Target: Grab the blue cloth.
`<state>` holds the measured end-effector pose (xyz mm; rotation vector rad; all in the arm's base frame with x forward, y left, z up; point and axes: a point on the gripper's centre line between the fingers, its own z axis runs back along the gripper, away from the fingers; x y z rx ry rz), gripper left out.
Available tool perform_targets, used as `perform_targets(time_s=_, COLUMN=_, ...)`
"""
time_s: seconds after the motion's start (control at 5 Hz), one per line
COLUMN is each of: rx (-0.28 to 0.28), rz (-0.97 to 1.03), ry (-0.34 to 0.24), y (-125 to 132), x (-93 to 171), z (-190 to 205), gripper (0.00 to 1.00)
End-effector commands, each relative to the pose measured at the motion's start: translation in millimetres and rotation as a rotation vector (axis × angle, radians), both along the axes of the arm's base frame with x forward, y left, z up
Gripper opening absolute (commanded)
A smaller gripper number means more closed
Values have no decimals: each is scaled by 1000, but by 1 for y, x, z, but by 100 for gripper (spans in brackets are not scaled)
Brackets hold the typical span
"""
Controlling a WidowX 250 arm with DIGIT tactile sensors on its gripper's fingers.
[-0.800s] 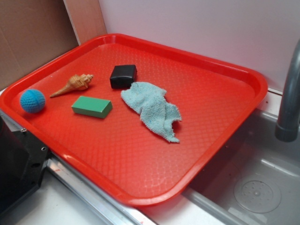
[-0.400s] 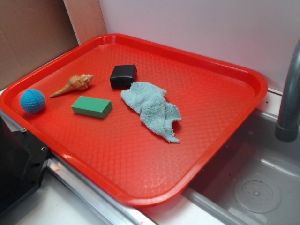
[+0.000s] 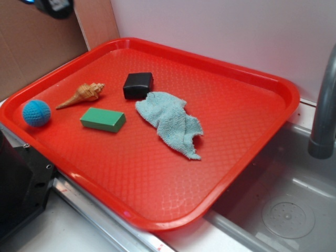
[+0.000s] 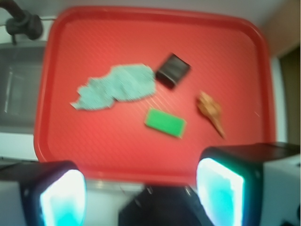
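The blue cloth (image 3: 169, 122) lies crumpled near the middle of the red tray (image 3: 247, 136), just right of a black block (image 3: 138, 85). In the wrist view the cloth (image 4: 117, 86) shows on the left part of the tray (image 4: 94, 150), blurred. My gripper (image 4: 141, 188) is high above the tray's near edge, open, with nothing between its glowing pads (image 4: 63, 197). Only a dark bit of the arm (image 3: 54, 6) shows at the top left corner of the exterior view, well away from the cloth.
On the tray also lie a green block (image 3: 103, 119), a sea shell (image 3: 82, 95) and a round blue knitted ball (image 3: 36, 113). A grey faucet (image 3: 324, 110) and sink (image 3: 286, 212) stand to the right. A black box (image 3: 21, 184) sits at the tray's front left.
A dark part of the arm has come into the top left corner of the exterior view. The cloth and the other things on the tray have not moved.
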<state>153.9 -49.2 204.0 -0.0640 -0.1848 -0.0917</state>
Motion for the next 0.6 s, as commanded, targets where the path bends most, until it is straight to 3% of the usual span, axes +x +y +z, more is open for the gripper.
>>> perform_targets(time_s=0.0, rx=-59, rz=-92, ry=-83, y=-38, x=54, z=-50, gripper=100)
perform_targets(time_s=0.2, rx=-24, rz=-66, ry=-75, y=-46, x=77, z=-83, gripper=100)
perform_targets(time_s=0.4, rx=-12, rz=-73, ry=-18, y=-45, x=91, z=-119, gripper=100)
